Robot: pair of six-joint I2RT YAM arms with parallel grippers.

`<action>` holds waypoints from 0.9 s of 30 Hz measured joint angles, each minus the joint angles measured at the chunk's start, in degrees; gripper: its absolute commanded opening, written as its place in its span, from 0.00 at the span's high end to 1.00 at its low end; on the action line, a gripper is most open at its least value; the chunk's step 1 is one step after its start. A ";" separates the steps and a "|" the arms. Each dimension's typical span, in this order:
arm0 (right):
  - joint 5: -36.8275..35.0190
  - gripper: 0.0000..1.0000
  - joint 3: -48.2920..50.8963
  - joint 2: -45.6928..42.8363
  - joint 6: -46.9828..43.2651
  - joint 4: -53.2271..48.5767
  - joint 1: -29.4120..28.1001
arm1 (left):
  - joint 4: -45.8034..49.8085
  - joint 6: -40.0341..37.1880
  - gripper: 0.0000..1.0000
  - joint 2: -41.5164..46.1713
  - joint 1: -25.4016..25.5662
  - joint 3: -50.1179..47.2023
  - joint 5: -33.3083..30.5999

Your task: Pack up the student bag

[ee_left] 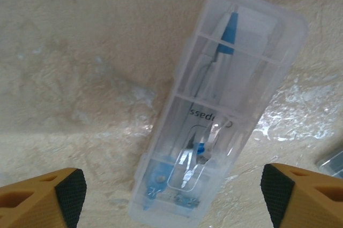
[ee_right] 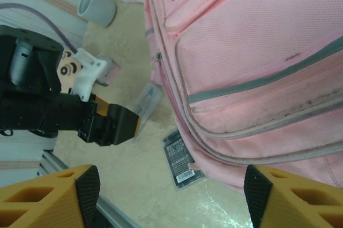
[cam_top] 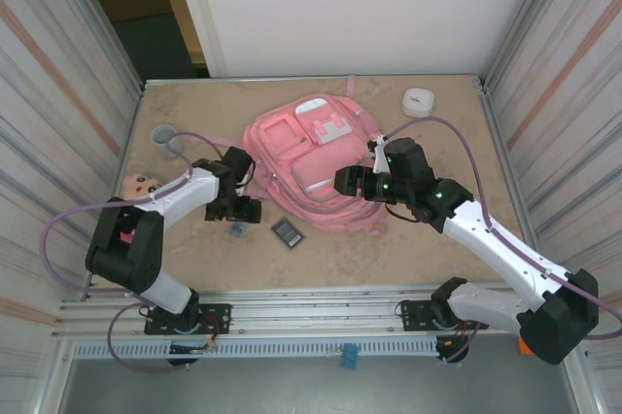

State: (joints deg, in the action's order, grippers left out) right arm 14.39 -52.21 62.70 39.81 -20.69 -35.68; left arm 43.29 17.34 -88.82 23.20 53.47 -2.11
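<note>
The student bag (cam_top: 311, 156) is a large pink backpack lying flat mid-table, pockets up. My left gripper (cam_top: 239, 210) hovers at its left side, open, over a clear plastic compass case (cam_top: 236, 230). In the left wrist view the case (ee_left: 220, 110) lies on the table between the spread fingers (ee_left: 64, 193), touching neither of them. My right gripper (cam_top: 346, 181) is open above the bag's near edge. In the right wrist view the bag (ee_right: 257, 67) fills the upper right, and nothing sits between the right gripper's (ee_right: 171, 193) pads.
A black labelled card (cam_top: 287, 231) lies just in front of the bag, its corner clear of the bag's edge (ee_right: 182, 158). A grey cup (cam_top: 163, 135) stands at the back left and a white roll (cam_top: 419, 100) at the back right. A small doll face (cam_top: 141, 183) lies by the left wall.
</note>
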 measured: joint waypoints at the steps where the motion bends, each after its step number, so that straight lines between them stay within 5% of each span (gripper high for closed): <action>1: 0.00 0.28 -0.07 0.42 0.00 0.02 -0.09 | -0.35 -0.11 0.16 -0.31 0.00 -0.02 0.39; 7: 0.48 0.30 -0.17 2.34 -0.04 0.15 -0.74 | -1.60 -1.11 0.26 -3.72 0.57 -0.02 0.85; 14: 1.09 0.32 -0.68 2.71 -0.04 0.26 -0.85 | -1.36 -0.63 0.56 -5.18 2.49 0.22 -1.05; 27: 4.13 0.31 -0.72 1.92 -1.51 0.09 2.14 | -1.27 1.92 0.66 2.08 5.55 0.02 -2.25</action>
State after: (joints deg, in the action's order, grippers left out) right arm 18.52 -52.93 64.62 38.30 -20.60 -33.54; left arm 42.02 19.27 -86.74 28.75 53.49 -4.36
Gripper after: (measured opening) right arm 0.684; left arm 0.433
